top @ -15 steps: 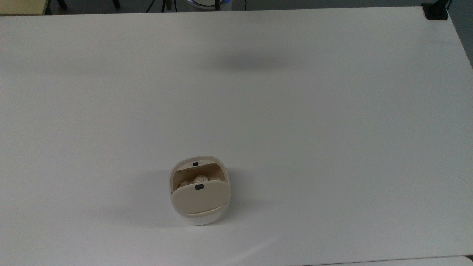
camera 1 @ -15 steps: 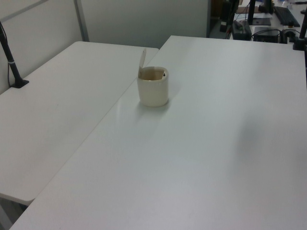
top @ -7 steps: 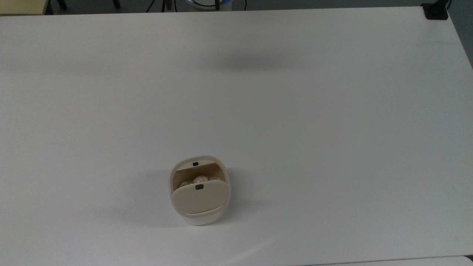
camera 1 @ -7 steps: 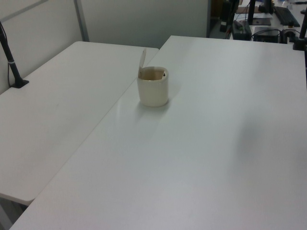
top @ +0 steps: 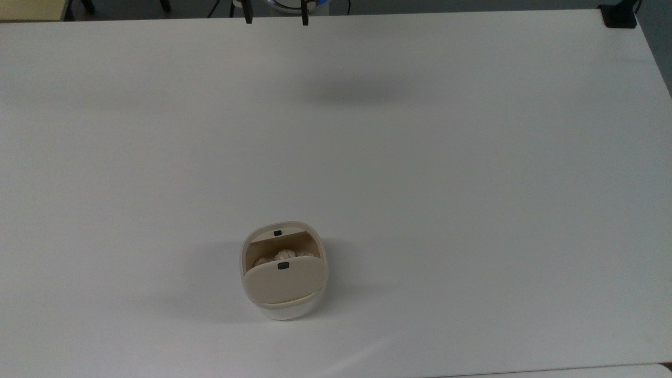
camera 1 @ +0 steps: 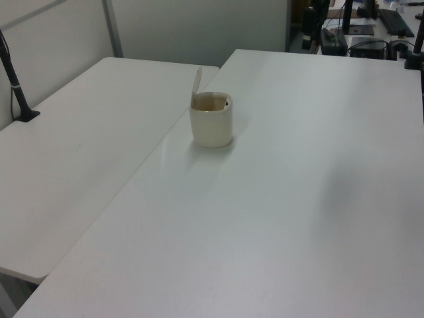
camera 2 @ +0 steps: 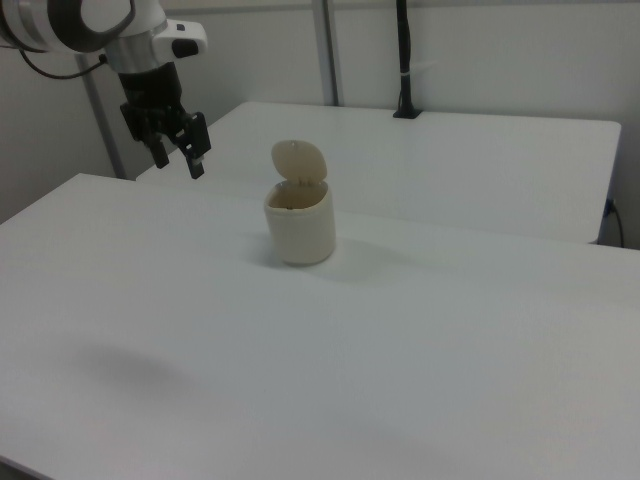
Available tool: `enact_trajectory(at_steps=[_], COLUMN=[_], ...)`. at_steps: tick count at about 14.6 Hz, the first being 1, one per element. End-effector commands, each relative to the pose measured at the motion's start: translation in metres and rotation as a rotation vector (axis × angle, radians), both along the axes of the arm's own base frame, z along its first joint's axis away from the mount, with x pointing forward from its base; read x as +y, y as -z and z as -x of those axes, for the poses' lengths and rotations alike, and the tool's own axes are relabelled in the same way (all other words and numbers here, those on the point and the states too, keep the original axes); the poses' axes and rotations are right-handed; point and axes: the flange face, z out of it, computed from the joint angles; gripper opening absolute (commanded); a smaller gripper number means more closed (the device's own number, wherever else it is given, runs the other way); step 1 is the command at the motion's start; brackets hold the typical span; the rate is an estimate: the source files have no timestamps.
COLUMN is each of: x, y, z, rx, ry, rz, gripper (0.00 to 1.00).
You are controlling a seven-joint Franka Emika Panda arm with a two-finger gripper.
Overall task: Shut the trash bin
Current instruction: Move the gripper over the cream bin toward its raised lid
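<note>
The trash bin [top: 273, 310] is a small cream-white tub low on the white table [top: 420, 157] in the top view. Its beige flap lid [top: 283, 281] stands raised, with a black button [top: 283, 265] on it, and crumpled white paper [top: 284, 255] lies inside. The bin [camera 1: 212, 122] shows its lid [camera 1: 197, 83] upright in the left view. In the right view the bin [camera 2: 298, 232] has the lid [camera 2: 298, 162] tipped back. My gripper [camera 2: 178, 157] hangs open and empty in the air, left of the bin and apart from it. In the top view the gripper [top: 275, 20] has its two fingertips at the upper edge.
A second white table [camera 1: 79, 152] adjoins the work table [camera 1: 298, 199]. A black post [camera 1: 14, 83] is clamped on that second table, and the post [camera 2: 403, 60] rises behind the bin in the right view. A black clamp [top: 619, 16] sits at the table's corner.
My two fingertips have come a little further into the top view's upper edge; before they only just showed there. The shadow on the table has shifted slightly. The bin and lid have not moved.
</note>
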Motion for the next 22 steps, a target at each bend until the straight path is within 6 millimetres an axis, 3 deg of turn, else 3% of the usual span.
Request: enact_trajectory(at_steps=[1,3,4,8,15,22], x=[0.007,0.008,0.009,0.015,0.018,0.023], y=[0.000,0.004,0.003,0.008,0.045,0.068], z=[-0.010,-0.025,-0.034,-0.068,-0.147,-0.179], rx=[-0.046,-0.086,-0.131,-0.282,-0.446,-0.614], ry=[0.210,0.372,0.495,0.768,0.903,0.946], rz=[-0.073,-0.130,-0.165,-0.297,-0.424,-0.543], gripper=[0.41,0.10,0.00,0.00,0.00,0.00])
